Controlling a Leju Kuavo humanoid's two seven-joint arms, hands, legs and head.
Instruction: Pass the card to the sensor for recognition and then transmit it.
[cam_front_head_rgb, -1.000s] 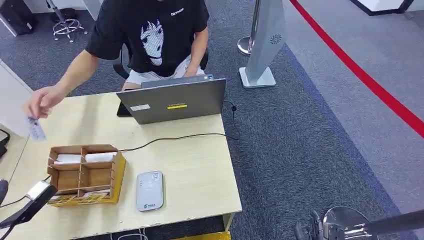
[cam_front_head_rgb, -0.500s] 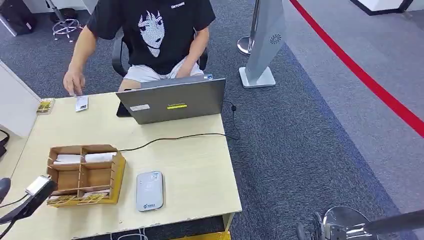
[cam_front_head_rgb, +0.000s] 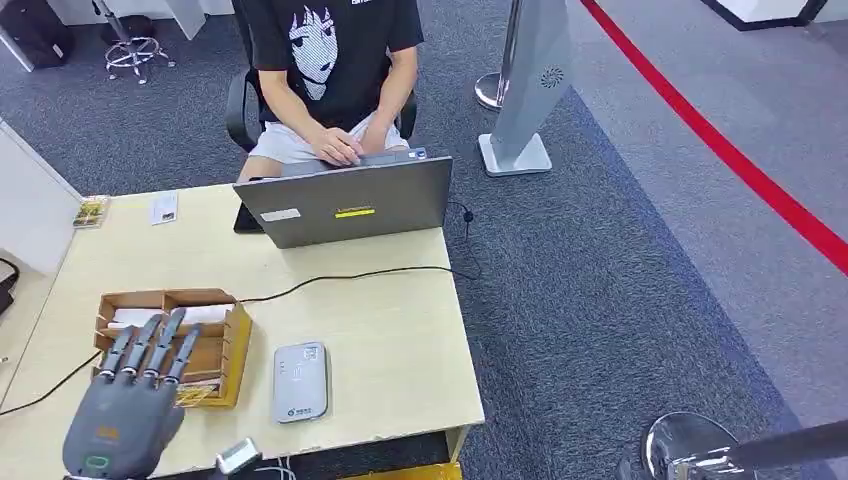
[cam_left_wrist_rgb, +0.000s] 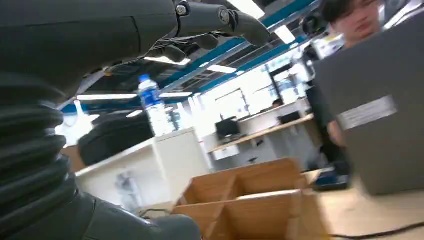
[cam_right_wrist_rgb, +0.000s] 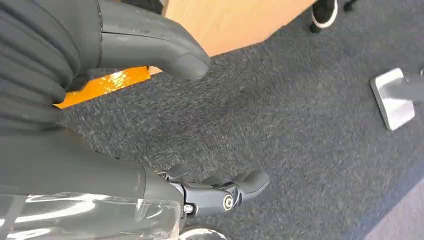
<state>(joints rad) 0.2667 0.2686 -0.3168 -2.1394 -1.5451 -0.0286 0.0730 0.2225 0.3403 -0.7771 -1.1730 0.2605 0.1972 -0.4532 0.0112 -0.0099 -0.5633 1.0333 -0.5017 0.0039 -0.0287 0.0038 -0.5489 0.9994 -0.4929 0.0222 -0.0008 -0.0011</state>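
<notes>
My left hand (cam_front_head_rgb: 125, 410) hovers at the table's near left corner, fingers stretched flat and apart over the near edge of a wooden divided box (cam_front_head_rgb: 218, 345), holding nothing. White cards (cam_front_head_rgb: 200, 313) lie in the box's far compartments and yellow ones (cam_front_head_rgb: 197, 393) along its front. The grey card sensor (cam_front_head_rgb: 300, 380) lies flat just right of the box. A white card (cam_front_head_rgb: 163, 207) and a yellow card (cam_front_head_rgb: 91, 211) rest at the table's far left corner. In the left wrist view the box (cam_left_wrist_rgb: 250, 200) is close ahead. My right hand (cam_right_wrist_rgb: 150, 100) hangs over the carpet, fingers apart, holding nothing.
A person sits behind the table with hands at an open grey laptop (cam_front_head_rgb: 345, 200). A black cable (cam_front_head_rgb: 350, 275) runs across the table (cam_front_head_rgb: 400, 340). A barrier post base (cam_front_head_rgb: 515, 155) and a red barrier belt are on the right.
The person laid the white card at the table's far left corner and drew the hand back to the laptop. My left hand rose into the head view over the box.
</notes>
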